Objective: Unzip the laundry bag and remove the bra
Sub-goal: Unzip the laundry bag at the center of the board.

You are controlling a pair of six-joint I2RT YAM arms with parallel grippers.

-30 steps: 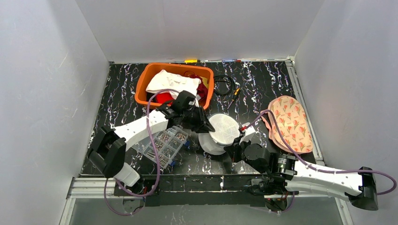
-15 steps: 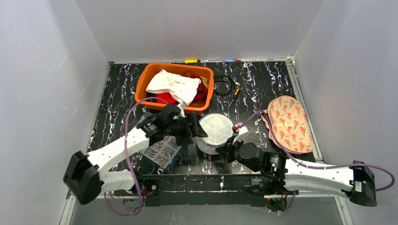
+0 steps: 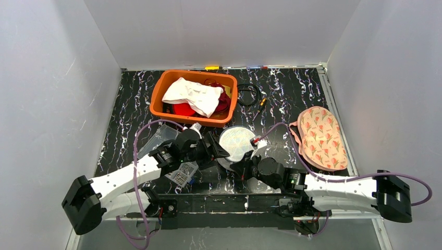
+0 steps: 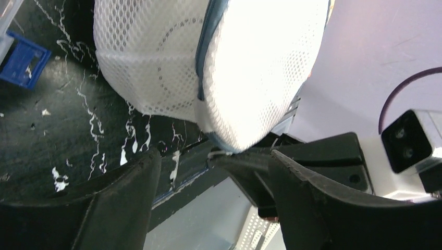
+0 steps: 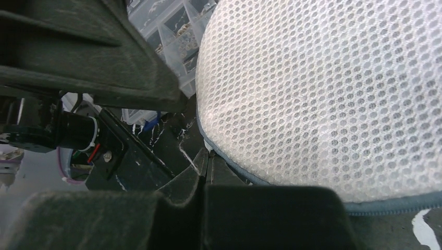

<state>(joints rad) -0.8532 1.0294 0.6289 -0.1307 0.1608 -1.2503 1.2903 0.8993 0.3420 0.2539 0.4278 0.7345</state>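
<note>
The round white mesh laundry bag (image 3: 237, 141) with a blue zip seam is tilted near the table's front edge. It fills the right wrist view (image 5: 333, 94) and the top of the left wrist view (image 4: 250, 67). My right gripper (image 3: 242, 165) is shut on the bag's seam at its small white zip pull (image 5: 208, 149). My left gripper (image 3: 216, 151) is open, its jaws wide apart just below the bag (image 4: 213, 159), not gripping it. A pink floral bag (image 3: 319, 136) lies on the table at the right.
An orange basket (image 3: 156, 101) of clothes stands at the back. A clear compartment box (image 3: 181, 173) of small parts lies under my left arm. Black cables (image 3: 249, 94) lie beside the basket. The table's front edge is right below both grippers.
Both grippers and the bag have moved slightly left. The bag has tipped up more on its edge. My left arm has moved left above the compartment box.
</note>
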